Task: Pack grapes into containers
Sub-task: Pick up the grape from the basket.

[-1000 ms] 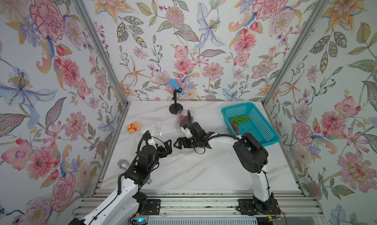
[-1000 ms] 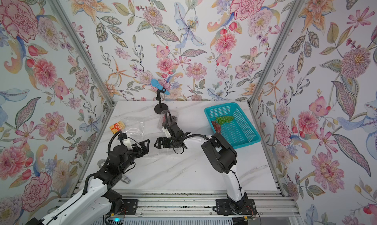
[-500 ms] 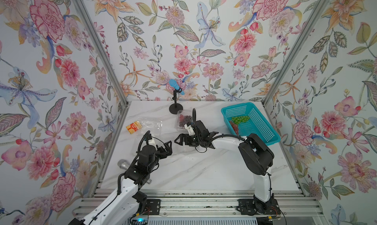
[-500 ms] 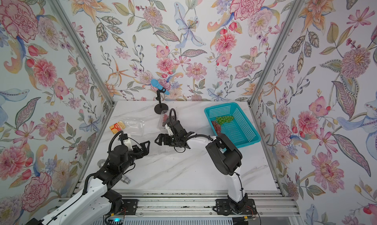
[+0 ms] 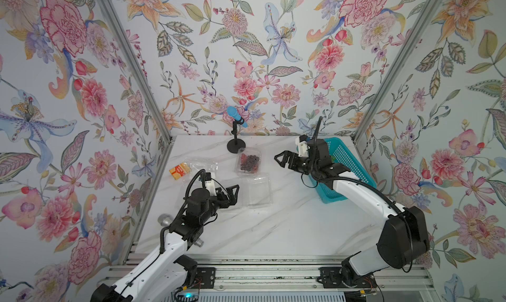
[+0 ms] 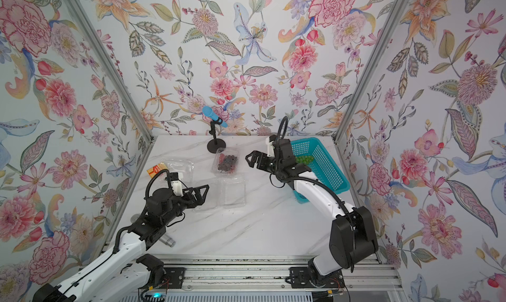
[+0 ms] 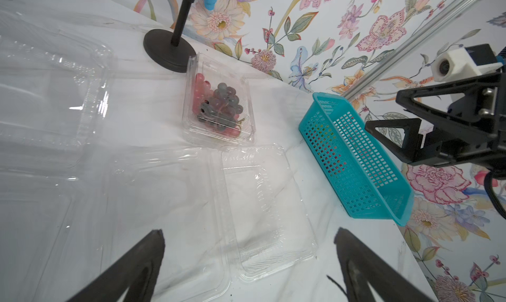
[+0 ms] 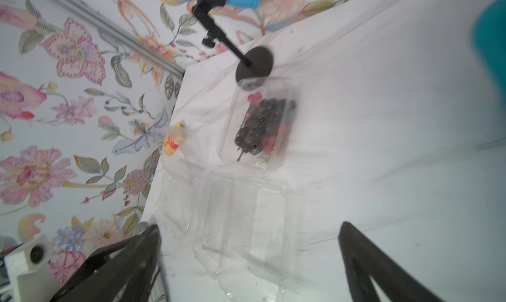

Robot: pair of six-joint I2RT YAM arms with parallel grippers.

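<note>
A clear container [image 5: 248,162] [image 6: 226,163] near the back holds the dark purple and the red grapes [image 7: 219,106] [image 8: 260,122]. In front of it an empty container [image 5: 257,189] [image 7: 262,205] lies open flat. A third clear container [image 5: 201,163] sits at the back left. Green grapes [image 6: 304,159] lie in the teal basket [image 5: 347,166] [image 6: 320,163]. My right gripper [image 5: 279,159] [image 6: 248,161] [image 8: 249,229] hovers open and empty between the filled container and the basket. Also open and empty, my left gripper [image 5: 235,196] [image 6: 204,195] [image 7: 249,235] is just left of the flat container.
A blue microphone on a black stand [image 5: 235,144] is at the back centre. A small orange carton [image 5: 179,170] lies by the left wall. A metal cylinder [image 5: 164,220] rests near the left arm's base. The right arm lies over the basket's front end.
My right gripper has pulled back from the container with grapes, moving right toward the basket. The left arm has moved only a little.
</note>
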